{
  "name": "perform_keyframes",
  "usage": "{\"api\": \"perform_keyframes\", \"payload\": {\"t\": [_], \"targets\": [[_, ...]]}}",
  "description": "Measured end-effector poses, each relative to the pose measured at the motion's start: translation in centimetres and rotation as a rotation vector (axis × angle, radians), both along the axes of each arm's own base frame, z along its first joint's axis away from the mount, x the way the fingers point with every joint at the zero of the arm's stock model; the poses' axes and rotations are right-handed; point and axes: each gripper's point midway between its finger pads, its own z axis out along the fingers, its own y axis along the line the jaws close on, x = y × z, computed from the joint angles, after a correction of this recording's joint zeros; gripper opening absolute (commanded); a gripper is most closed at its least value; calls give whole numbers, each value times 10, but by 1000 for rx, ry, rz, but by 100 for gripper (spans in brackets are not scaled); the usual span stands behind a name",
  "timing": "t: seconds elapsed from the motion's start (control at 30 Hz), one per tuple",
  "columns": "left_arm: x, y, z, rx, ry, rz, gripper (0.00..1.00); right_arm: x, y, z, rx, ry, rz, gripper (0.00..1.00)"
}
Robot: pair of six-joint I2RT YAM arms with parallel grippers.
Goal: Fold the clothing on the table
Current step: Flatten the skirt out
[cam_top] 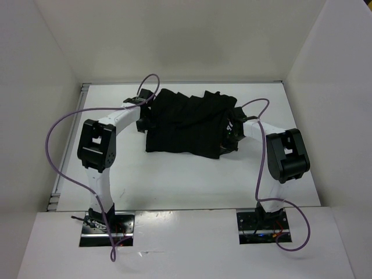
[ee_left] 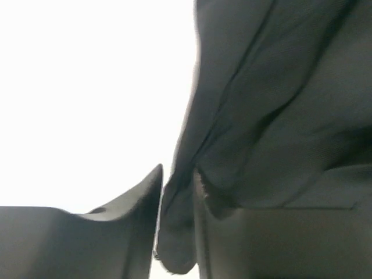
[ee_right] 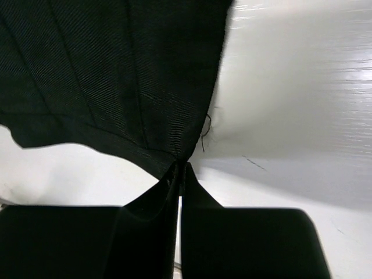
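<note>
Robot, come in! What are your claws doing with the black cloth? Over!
Right gripper shut on edge of pleated black cloth garment. Left gripper slightly open, fold between fingers. Garment bunched on white table, nothing in the way.

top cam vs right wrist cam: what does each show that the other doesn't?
Only top: both arms, the whole black clothing lying rumpled on the white table, the left gripper at its left edge, and the white walls around the table.
Only right wrist: the right gripper close up, its jaws shut on the clothing's edge, with a loose thread hanging beside the pinch.
Both: the clothing, the table, and the right gripper at the clothing's right side.
</note>
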Motion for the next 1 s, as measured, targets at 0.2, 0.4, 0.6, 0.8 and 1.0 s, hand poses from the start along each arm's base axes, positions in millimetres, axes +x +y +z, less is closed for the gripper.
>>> {"api": "perform_keyframes", "payload": {"t": [0.2, 0.4, 0.6, 0.8, 1.0], "targets": [[-50, 21, -6, 21, 61, 22, 73, 2, -7, -3, -44, -7, -13, 0], [-79, 19, -12, -34, 78, 5, 72, 2, -8, -3, -47, -8, -10, 0], [-87, 7, -12, -112, 84, -6, 57, 1, -8, -3, -48, -4, -10, 0], [-92, -5, -14, -179, 84, -26, 54, 1, -8, -3, -48, -4, -10, 0], [-100, -7, -20, -198, 105, -21, 48, 1, -8, -3, -49, -1, -10, 0]]}}
